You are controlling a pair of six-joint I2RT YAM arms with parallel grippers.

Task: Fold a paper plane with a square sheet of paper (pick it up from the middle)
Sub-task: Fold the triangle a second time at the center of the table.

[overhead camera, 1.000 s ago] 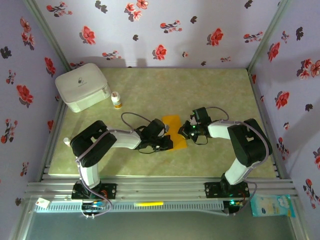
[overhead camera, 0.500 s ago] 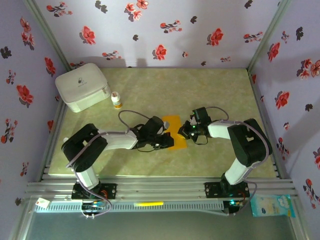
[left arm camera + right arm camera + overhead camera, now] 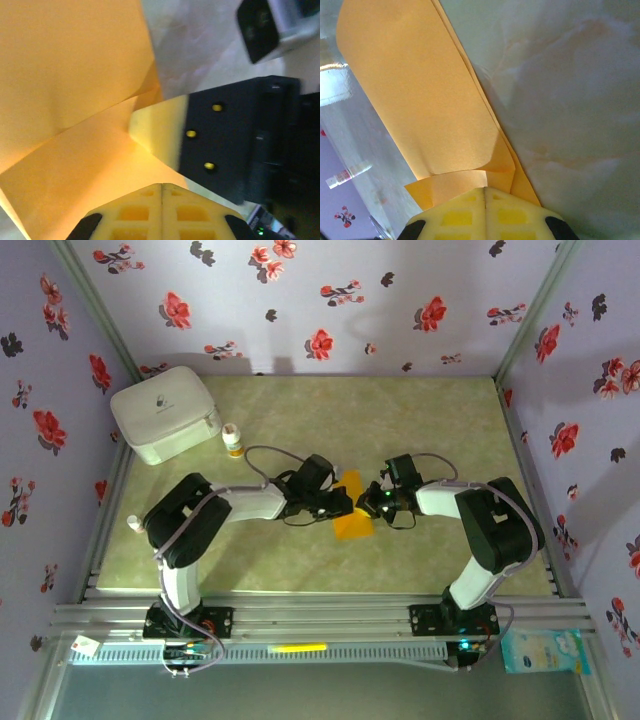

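The square sheet of paper (image 3: 354,524) is bright orange and lies folded into layers at the table's middle. My left gripper (image 3: 345,503) reaches in from the left and is moving just above the paper's left part. My right gripper (image 3: 369,506) comes from the right, almost tip to tip with it. In the left wrist view my left gripper (image 3: 162,186) is shut, its tips over the paper (image 3: 75,75), with a right fingertip (image 3: 160,135) just ahead. In the right wrist view my right gripper (image 3: 485,189) is shut at a curled flap of the paper (image 3: 420,90).
A white box (image 3: 165,412) stands at the back left, with a small white bottle with an orange label (image 3: 233,440) beside it. Floral walls enclose the table on three sides. The arm bases sit at the near edge.
My left gripper has moved from the paper's near left edge away from the bases and to the right, close to the right gripper. The right arm has stayed put.
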